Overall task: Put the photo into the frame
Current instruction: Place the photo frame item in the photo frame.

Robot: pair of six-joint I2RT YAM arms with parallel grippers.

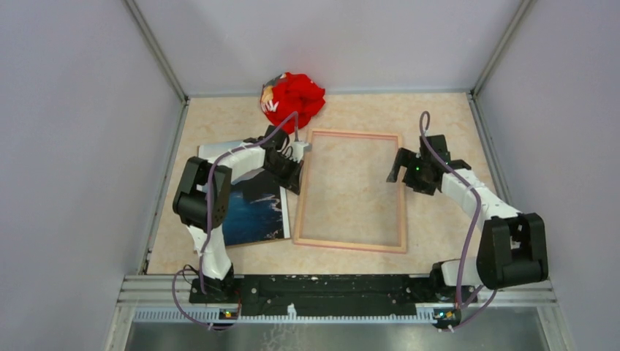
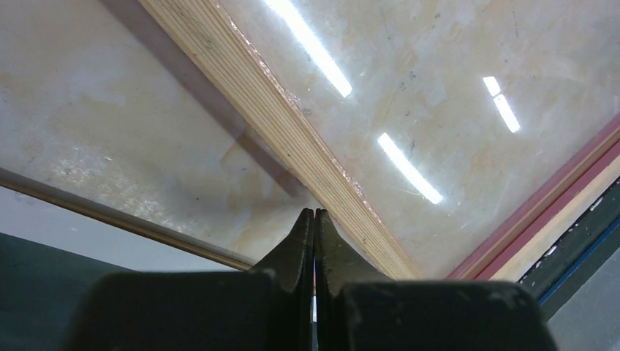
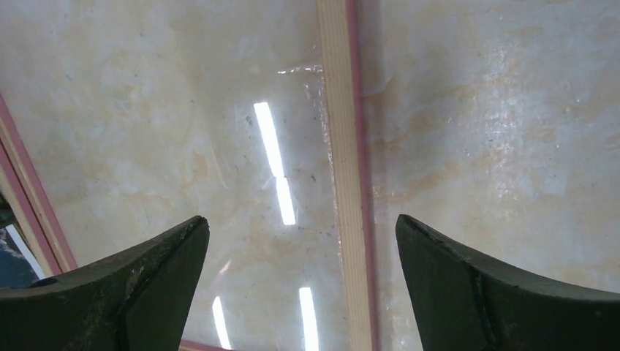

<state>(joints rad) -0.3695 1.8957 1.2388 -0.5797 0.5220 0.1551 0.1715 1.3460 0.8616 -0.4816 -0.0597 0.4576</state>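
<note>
Frame (image 1: 349, 245): lies flat in the middle of the surface (image 1: 439, 124), light-wood side up, opening bare and seemingly glazed, ready to take a print. Photo (image 1: 256, 208): rests just left of it, partly under the left arm, not yet inside. Red cloth bundle (image 1: 292, 99): sits at the far edge, out of the way. Right gripper (image 3: 300, 219): hovers over the right rail with jaws spread wide, grasping nothing, probably to steady that side. Left gripper (image 2: 314, 213): hangs at the left rail with jaws clenched on nothing, likely poised to nudge the edge.
</note>
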